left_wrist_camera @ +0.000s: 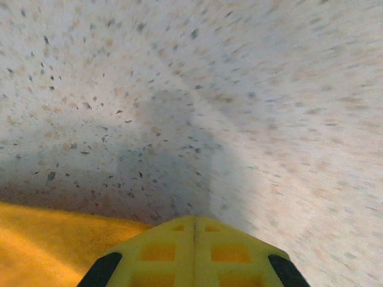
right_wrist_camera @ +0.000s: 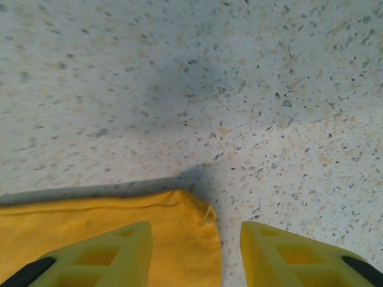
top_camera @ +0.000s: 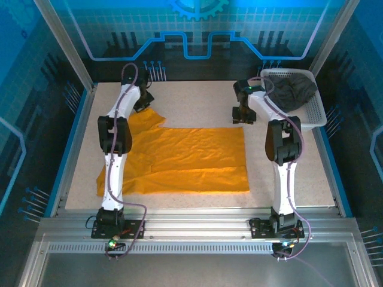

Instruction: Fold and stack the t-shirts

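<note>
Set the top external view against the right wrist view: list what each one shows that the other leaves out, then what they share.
Top external: the whole spread orange-yellow t-shirt, the left pincer at its far left sleeve, and the dark grey t-shirt in the white mesh basket at the far right.
Right wrist: up close, the shirt's hemmed corner lying between the open yellow fingers of the right pincer.
Both: the orange-yellow t-shirt, the right pincer at its far right corner, the speckled table.
</note>
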Robot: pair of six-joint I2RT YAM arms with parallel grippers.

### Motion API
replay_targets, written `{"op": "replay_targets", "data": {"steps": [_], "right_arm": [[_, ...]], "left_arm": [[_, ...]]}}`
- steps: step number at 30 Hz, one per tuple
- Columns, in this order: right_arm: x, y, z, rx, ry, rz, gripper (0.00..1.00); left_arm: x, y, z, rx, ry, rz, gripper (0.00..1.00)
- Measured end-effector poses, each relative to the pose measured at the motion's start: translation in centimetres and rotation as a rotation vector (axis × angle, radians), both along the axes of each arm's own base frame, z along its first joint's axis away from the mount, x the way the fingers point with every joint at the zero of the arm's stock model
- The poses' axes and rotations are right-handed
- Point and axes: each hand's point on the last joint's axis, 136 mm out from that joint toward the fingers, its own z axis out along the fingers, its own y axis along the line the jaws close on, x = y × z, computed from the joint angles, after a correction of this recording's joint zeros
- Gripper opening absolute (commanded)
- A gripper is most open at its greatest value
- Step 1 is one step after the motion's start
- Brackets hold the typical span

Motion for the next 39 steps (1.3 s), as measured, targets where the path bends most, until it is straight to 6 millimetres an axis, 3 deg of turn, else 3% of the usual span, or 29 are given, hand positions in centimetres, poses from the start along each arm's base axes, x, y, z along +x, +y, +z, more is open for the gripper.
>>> {"op": "replay_targets", "data": {"steps": [6,10,19,25,31,34,36,39], "right_arm": [[-0.2,-0.7,-2.3,-0.020,0.053,-0.005,0.41],[0.1,-0.6,-2.4,-0.012,0.051,0.004,0.36],[0.4,0.0,-3.8,0.017,0.070,0.015,0.27],[0.5,0.2,-3.8,0.023,0.065,0.032,0.01],[0.5,0.0,-3.2,0.016,0.026,0.054,0.00],[0.2,0.1,-2.1,0.019,-0.008,0.078,0.00],[0.0,0.3,-0.9,0.024,-0.048,0.096,0.00],[-0.4,0.8,1.0,0.039,-0.109,0.123,0.00]], "left_arm": [[0.8,-0.4,7.6,-0.006,-0.157,-0.049,0.00],[0.6,-0.6,9.7,-0.006,-0.189,-0.078,0.00],[-0.3,-1.0,8.0,-0.012,-0.130,-0.125,0.00],[-0.3,-0.9,6.6,-0.002,-0.097,-0.154,0.00],[-1.3,-0.7,3.4,0.007,-0.016,-0.187,0.00],[-2.9,-0.6,1.6,0.005,0.039,-0.189,0.00],[-5.1,-0.5,0.4,0.002,0.085,-0.187,0.00],[-8.5,-0.1,0.4,-0.003,0.120,-0.177,0.00]]}}
